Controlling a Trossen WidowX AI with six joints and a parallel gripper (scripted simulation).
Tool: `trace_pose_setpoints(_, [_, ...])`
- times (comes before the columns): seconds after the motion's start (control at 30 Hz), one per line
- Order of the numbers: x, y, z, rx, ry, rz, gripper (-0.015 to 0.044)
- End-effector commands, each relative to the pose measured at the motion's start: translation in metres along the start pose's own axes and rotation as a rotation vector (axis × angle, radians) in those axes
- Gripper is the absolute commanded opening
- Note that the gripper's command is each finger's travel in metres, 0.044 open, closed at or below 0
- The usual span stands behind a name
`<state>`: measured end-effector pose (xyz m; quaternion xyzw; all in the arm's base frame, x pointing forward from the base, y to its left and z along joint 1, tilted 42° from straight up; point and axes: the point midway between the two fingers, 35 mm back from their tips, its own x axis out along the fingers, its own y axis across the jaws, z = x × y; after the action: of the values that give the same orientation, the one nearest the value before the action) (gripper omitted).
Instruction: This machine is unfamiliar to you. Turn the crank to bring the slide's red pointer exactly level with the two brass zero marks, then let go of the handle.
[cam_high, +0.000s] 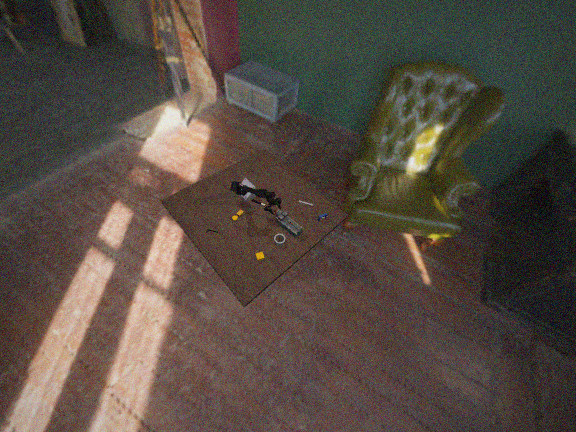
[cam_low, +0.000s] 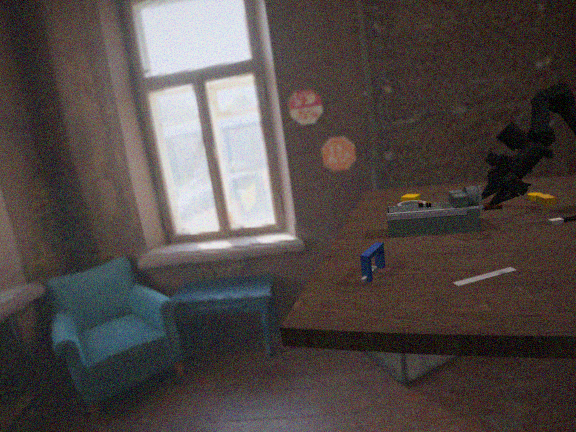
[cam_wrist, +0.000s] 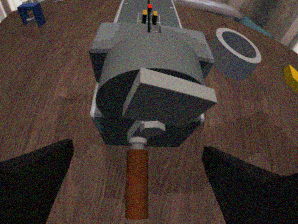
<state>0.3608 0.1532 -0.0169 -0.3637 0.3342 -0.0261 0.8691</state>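
The grey machine (cam_high: 289, 223) (cam_low: 434, 221) (cam_wrist: 155, 52) stands on the table. In the wrist view its red pointer (cam_wrist: 149, 6) appears slightly beyond the two brass marks (cam_wrist: 145, 13) (cam_wrist: 154, 14), on the side away from the crank; the steep view leaves the exact gap unclear. The crank's grey arm (cam_wrist: 170, 95) is at the near end, and its brown handle (cam_wrist: 137, 182) points towards the wrist camera. My gripper (cam_wrist: 139, 151) (cam_low: 502, 196) (cam_high: 272, 206) is open and empty, its fingers on either side of the handle, apart from it in the wrist view.
A grey ring-shaped cup (cam_high: 279, 239) (cam_wrist: 237, 60) stands beside the machine. A yellow block (cam_high: 259, 255) (cam_low: 411, 197) lies beyond it. On the machine's other side are a blue bracket (cam_high: 322, 217) (cam_low: 366, 265) (cam_wrist: 31, 7) and a white strip (cam_high: 306, 203) (cam_low: 484, 276).
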Motion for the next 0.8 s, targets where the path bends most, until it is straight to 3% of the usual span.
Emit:
trace_pose_setpoints(0.0, [0.004,0.001,-0.007,-0.012,0.004,0.005,0.0440])
trace_pose_setpoints(0.77, [0.027,0.000,-0.032,-0.014,0.003,0.002,0.0440])
